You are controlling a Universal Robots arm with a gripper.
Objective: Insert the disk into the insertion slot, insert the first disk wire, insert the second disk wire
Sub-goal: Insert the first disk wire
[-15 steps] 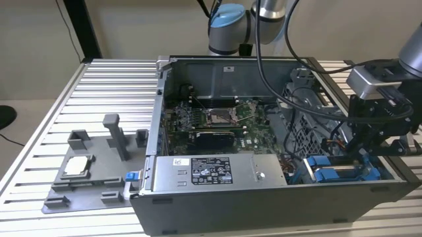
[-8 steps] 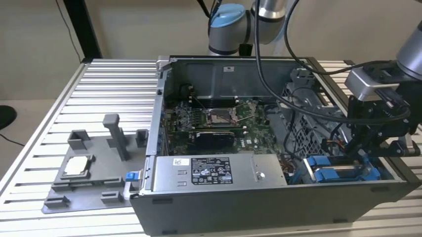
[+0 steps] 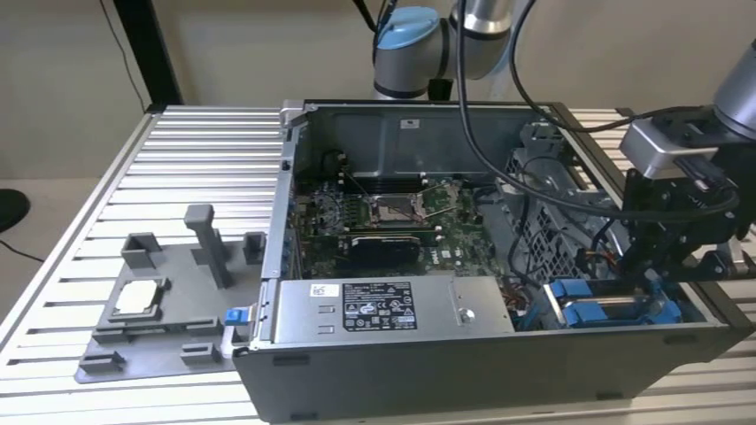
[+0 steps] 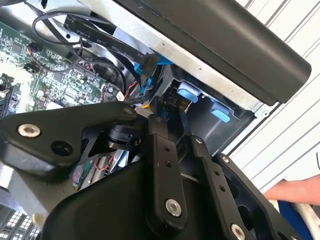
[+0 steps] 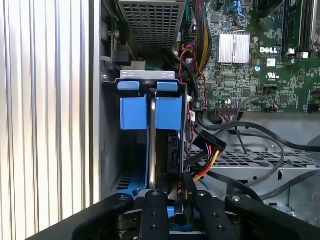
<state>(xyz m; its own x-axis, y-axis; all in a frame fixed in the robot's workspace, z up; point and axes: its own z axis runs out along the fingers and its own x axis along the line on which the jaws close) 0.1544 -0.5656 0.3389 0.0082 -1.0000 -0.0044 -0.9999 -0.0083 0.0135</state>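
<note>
1. Table (image 3: 189,168), exterior view's left: a grey fixture tray (image 3: 154,350) lies well apart from the fingers (image 5: 152,215). It carries a small silver-topped part (image 3: 136,299).
2. Computer case (image 3: 473,376): it lies with its open side up. The grey power-supply box (image 3: 384,305) runs along one wall and the motherboard (image 3: 390,212) lies beyond it. Both are well clear of the fingers.
3. Drive cage (image 5: 107,140): it stands straight ahead of the fingertips. The disk (image 5: 170,112) sits in the insertion slot (image 5: 171,75), with its blue carrier front in line with the fingers. A second carrier (image 5: 134,112), also blue-fronted, stands just beside it in the neighbouring bay.
4. Gripper (image 5: 176,197): it reaches down into the case at the exterior view's right. The fingers stand open near the disk's end, holding nothing.
5. Obstructions: a loose plug (image 5: 207,146) with yellow, red and black wires hangs just beside the fingers. Black cables (image 5: 260,135) loop across the perforated case floor near them.
6. Second wrist view: a person's hand (image 4: 295,192) rests outside the case wall, apart from the fingers.
7. Hidden: the linkage covers the pad faces. The carrier front hides only part of the disk's metal body.
</note>
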